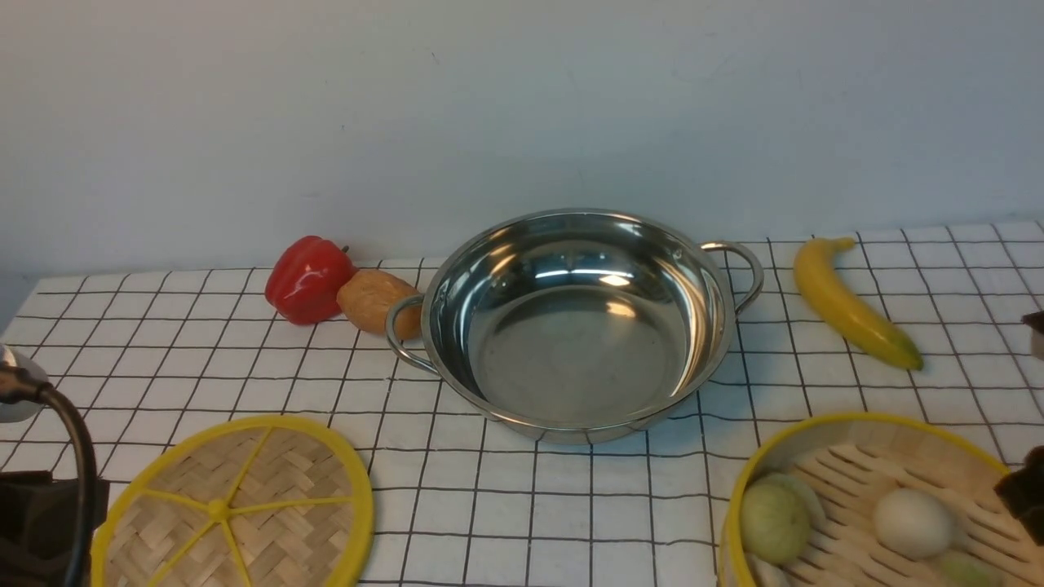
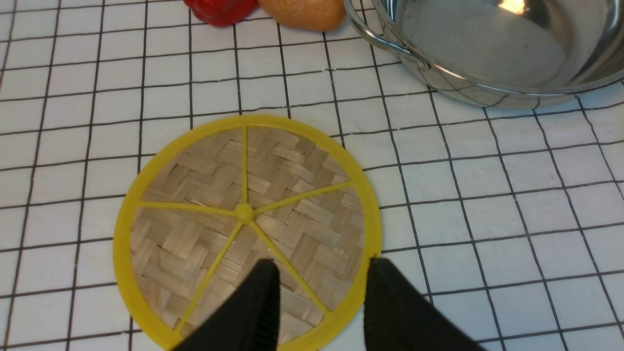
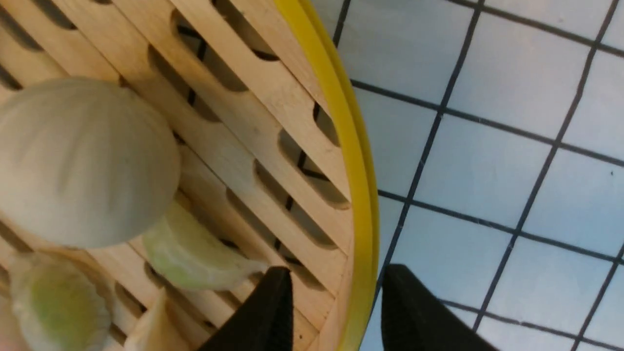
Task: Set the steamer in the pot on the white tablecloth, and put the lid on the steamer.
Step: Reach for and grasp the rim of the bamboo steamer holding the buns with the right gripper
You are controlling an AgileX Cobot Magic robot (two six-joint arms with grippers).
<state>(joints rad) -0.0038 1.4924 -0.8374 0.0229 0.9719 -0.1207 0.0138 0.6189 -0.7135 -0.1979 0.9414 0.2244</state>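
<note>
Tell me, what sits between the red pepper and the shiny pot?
A brown potato lies there, beside the red pepper and by a handle of the pot. The front view shows it.

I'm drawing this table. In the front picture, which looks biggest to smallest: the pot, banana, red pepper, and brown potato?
1. pot, by far.
2. banana.
3. red pepper and brown potato look about alike; the pot's handle hides part of the potato, so no ranking.
</note>
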